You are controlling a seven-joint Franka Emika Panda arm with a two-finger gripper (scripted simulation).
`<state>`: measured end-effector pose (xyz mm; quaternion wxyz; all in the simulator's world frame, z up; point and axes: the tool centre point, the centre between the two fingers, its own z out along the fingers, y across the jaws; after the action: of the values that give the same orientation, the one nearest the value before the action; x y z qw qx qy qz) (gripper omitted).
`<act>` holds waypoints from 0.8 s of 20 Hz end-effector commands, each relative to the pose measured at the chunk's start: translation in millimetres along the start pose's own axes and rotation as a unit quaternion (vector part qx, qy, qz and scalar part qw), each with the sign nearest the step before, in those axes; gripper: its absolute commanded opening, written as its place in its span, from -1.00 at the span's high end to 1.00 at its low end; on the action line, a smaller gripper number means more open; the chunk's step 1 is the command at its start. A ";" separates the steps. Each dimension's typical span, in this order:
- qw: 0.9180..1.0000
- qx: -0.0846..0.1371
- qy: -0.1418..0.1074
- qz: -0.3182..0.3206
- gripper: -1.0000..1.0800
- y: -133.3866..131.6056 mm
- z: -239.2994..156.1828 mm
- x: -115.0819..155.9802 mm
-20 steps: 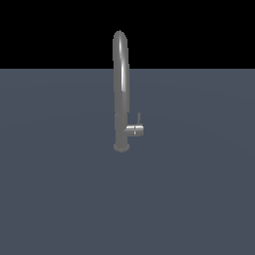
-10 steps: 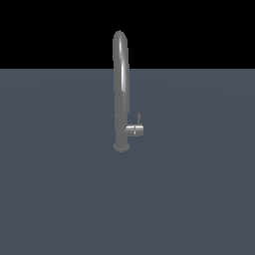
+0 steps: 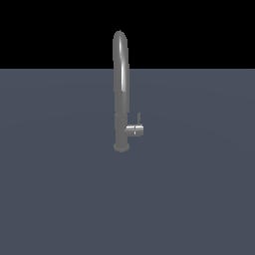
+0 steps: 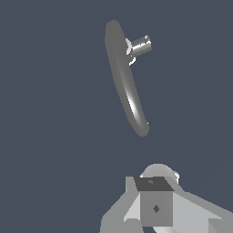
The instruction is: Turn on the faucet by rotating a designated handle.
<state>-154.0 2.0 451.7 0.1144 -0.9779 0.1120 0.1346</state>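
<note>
The faucet [image 3: 121,89] is a tall grey metal column with an arched spout, standing on a round base on the dark grey surface. The handle [image 3: 139,119] is a thin lever standing upright on a short shiny stub [image 3: 135,130] on the exterior view's right of the lower column. The wrist view looks down on the spout [image 4: 126,84] and the stub [image 4: 142,45]. My gripper [image 4: 154,184] shows only in the wrist view, high above the faucet and apart from it. Its fingers appear as one block with no gap, holding nothing.
A flat dark grey surface [image 3: 199,199] spreads around the faucet on all sides. A black background lies above its far edge. No other objects show.
</note>
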 end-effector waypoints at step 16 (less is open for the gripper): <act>0.975 0.127 -0.132 0.124 1.00 4.6 29.1 107.0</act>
<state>-69.3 -13.2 399.0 0.2232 -0.9158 0.2224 0.2491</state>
